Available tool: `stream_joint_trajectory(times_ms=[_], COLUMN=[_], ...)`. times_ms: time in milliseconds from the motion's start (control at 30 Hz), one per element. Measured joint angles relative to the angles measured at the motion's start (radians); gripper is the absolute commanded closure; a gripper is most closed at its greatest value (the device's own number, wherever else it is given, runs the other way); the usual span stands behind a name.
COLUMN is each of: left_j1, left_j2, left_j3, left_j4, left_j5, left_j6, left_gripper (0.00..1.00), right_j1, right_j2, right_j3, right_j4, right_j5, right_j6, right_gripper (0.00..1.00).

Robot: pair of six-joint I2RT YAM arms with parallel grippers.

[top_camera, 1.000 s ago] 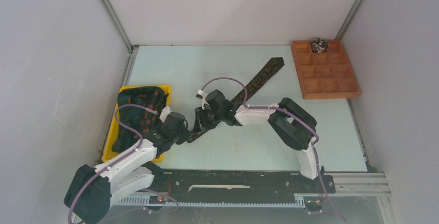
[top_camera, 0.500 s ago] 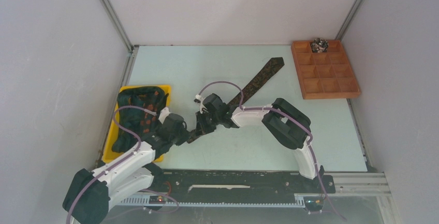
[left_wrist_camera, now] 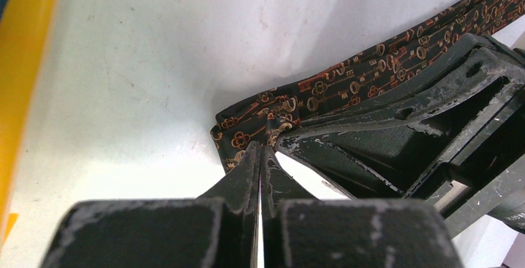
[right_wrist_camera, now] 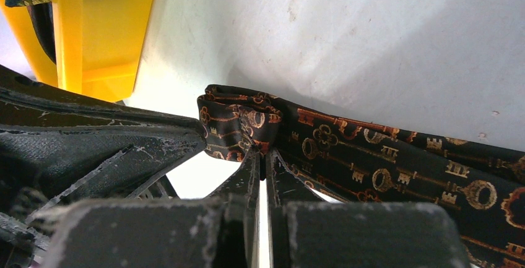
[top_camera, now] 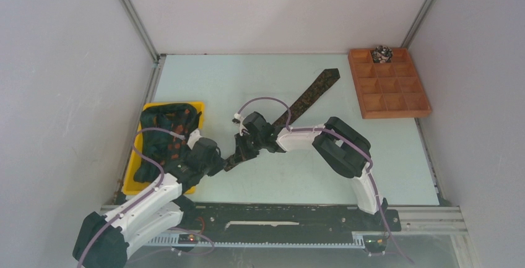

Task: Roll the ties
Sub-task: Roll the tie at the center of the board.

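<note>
Top: tie [top_camera: 306, 98] flat on desk [top_camera: 204, 82], stretching away far-right of left hand [top_camera: 223, 164] and right hand [top_camera: 235, 156], both at its near end.
Left wrist: shut tight, tips touching folded end, grip unclear.
Right wrist: pinched shut on that fold.

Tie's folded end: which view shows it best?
Right wrist: the tie's folded end lies close and sharp, at the right tool. Left wrist shows it partly behind that tool; top external, only a dark bit.
</note>
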Motion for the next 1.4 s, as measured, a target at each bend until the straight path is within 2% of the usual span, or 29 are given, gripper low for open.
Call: stream_joint_trajectory(times_ms=[67, 267, 333, 400, 500, 600, 800, 1400], left_j1=[0.0, 0.0, 0.0, 0.0, 0.0, 0.0, 0.0, 0.0], left_j2=[0.01, 0.08, 0.098, 0.107, 0.112, 0.118, 0.124, 0.117], left_j3=[0.0, -0.006, -0.012, -0.017, -0.022, -0.024, -0.025, -0.037], left_j4=[0.01, 0.064, 0.08, 0.095, 0.113, 0.127, 0.137, 0.155], left_j5=[0.001, 0.007, 0.009, 0.012, 0.015, 0.016, 0.017, 0.018], left_j6=[0.005, 0.021, 0.025, 0.027, 0.028, 0.028, 0.027, 0.027], left_gripper=[1.0, 1.0, 1.0, 1.0, 1.0, 1.0, 1.0, 1.0], right_j1=[0.0, -0.003, -0.004, -0.005, -0.006, -0.008, -0.006, -0.003], right_j2=[0.0, 0.0, 0.0, -0.004, -0.019, -0.045, -0.077, 0.019], right_j3=[0.001, 0.001, 0.001, 0.001, 0.001, 0.001, 0.002, 0.023], right_j4=[0.0, -0.001, -0.001, -0.005, -0.018, -0.023, -0.001, 0.026], right_j5=[0.0, 0.0, 0.0, 0.0, 0.002, 0.005, 0.002, -0.018], right_j6=[0.0, 0.0, 0.0, 0.0, 0.0, 0.0, 0.011, 0.037], right_gripper=[1.0, 0.88, 0.83, 0.71, 0.67, 0.69, 0.87, 0.98])
